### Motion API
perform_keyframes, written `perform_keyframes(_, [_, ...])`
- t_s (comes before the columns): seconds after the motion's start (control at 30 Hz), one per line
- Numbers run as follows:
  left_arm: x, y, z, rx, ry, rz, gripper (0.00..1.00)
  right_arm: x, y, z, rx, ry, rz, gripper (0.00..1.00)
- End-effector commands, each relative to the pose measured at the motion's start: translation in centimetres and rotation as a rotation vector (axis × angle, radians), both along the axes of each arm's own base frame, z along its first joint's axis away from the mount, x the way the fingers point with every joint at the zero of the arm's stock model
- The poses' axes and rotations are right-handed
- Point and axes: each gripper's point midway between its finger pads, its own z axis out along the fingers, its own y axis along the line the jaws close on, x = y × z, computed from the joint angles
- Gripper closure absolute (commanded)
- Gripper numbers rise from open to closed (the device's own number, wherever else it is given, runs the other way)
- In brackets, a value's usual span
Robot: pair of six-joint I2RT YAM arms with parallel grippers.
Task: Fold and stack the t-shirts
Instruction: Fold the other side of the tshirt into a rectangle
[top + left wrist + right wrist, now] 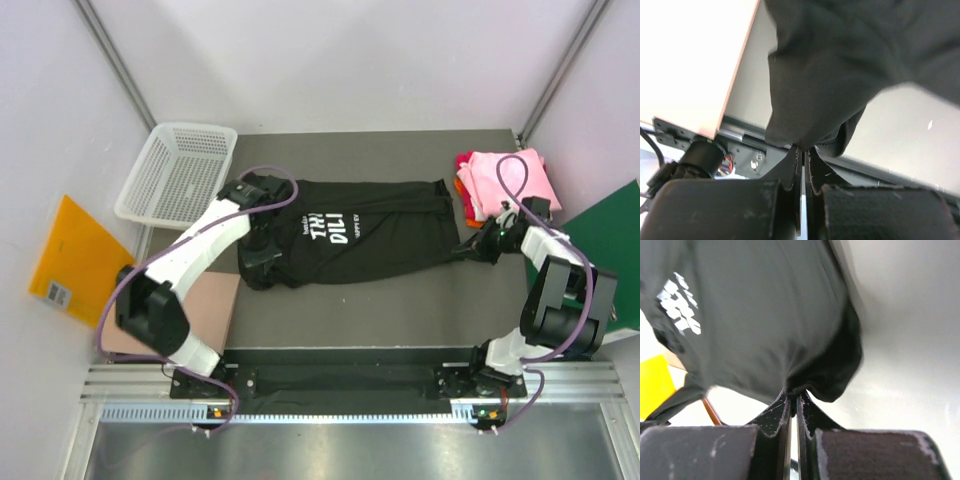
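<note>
A black t-shirt (350, 232) with white lettering is stretched across the middle of the grey table, held up between both arms. My left gripper (262, 250) is shut on its left end; the left wrist view shows black cloth (830, 75) pinched at the fingertips (795, 160). My right gripper (478, 243) is shut on its right end; the right wrist view shows the cloth (765, 315) bunched at the fingertips (807, 407). A stack of folded pink, orange and red tees (500, 180) lies at the back right.
A white mesh basket (180, 170) stands at the back left. A flat green folder (615, 245) lies at the right edge, and a yellow envelope (75, 260) at the left. A pinkish board (205, 300) lies by the left arm.
</note>
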Motion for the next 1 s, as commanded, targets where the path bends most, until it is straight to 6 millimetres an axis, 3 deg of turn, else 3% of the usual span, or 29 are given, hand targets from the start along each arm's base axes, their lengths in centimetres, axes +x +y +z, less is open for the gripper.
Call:
perform_keyframes(0.0, [3.2,1.3,0.4,0.166,-0.007,-0.01,1.0,4.3,-0.9,3.3,0.004,-0.107,-0.02,0.99])
perform_keyframes(0.13, [7.5,1.9,1.5,0.242,-0.048,0.03,1.0,7.6,-1.6,4.3,0.027,-0.142,-0.042,0.99])
perform_keyframes(0.2, [8.9,2.2,1.0,0.265,-0.037,0.04,1.0,9.3,-1.9,4.7,0.029,-0.157,-0.045,0.99])
perform_keyframes(0.33, [12.5,3.4,1.3,0.24,-0.079,0.094,1.0,11.9,-2.2,4.5,0.015,-0.145,-0.033,0.99])
perform_keyframes(0.5, [15.4,4.8,1.6,0.23,-0.112,0.113,1.0,14.7,-1.4,3.4,0.01,-0.132,0.007,0.99])
perform_keyframes(0.7, [19.0,5.2,2.7,0.214,-0.181,0.13,1.0,16.1,0.0,0.3,0.032,-0.059,0.057,0.96])
perform_keyframes(0.83, [21.2,4.8,2.3,0.205,-0.219,0.131,1.0,16.4,1.2,-1.7,0.029,-0.015,0.106,0.95])
perform_keyframes(0.9, [22.1,4.6,2.4,0.196,-0.239,0.132,1.0,16.4,1.1,-2.3,0.022,-0.001,0.103,0.88])
perform_keyframes(0.97, [22.9,4.5,1.5,0.192,-0.231,0.129,1.0,16.5,1.0,-2.6,0.003,0.002,0.094,0.74])
